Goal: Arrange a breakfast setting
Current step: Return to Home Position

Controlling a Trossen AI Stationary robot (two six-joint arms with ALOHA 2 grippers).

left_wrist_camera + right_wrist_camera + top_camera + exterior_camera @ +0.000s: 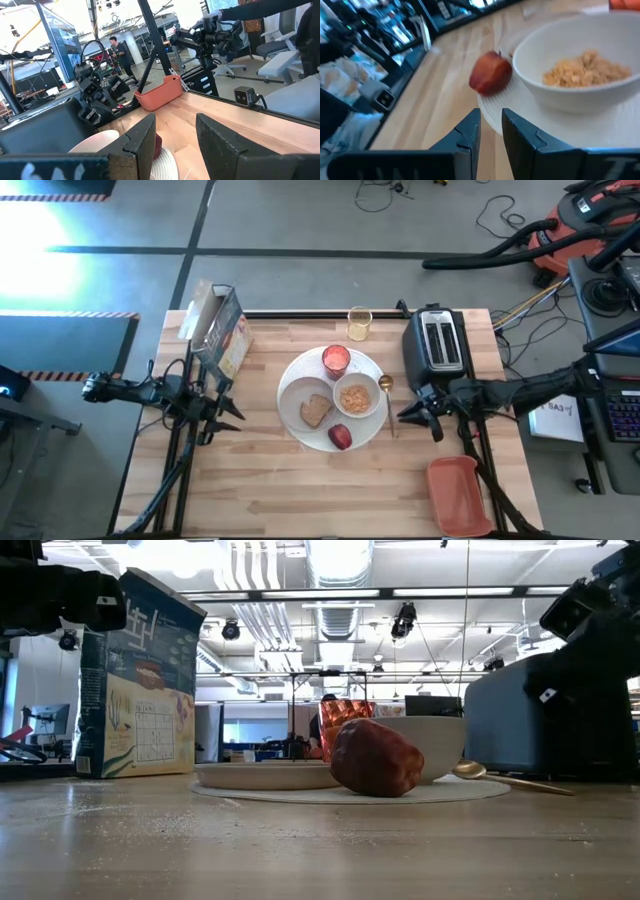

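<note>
The large round white plate (300, 430) lies mid-table. On it are a small white bowl (355, 397) of cereal, a brown toast slice (317, 410) on a shallower white dish, a red fruit (340, 437) at the near rim, and a red cup (336, 360) at the far rim. A gold spoon (386, 385) lies on the table along the plate's right edge. Beyond the plate stands a clear glass (359, 323). My left gripper (236, 412) hovers left of the plate, open and empty (175, 125). My right gripper (404, 414) hovers right of it, its fingers narrowly apart and empty (491, 117).
A cereal box (215, 330) stands at the far left, close to my left arm. A black toaster (438, 340) stands at the far right, just beyond my right gripper. An orange tray (458, 495) lies at the near right corner. The near half of the table shows bare wood.
</note>
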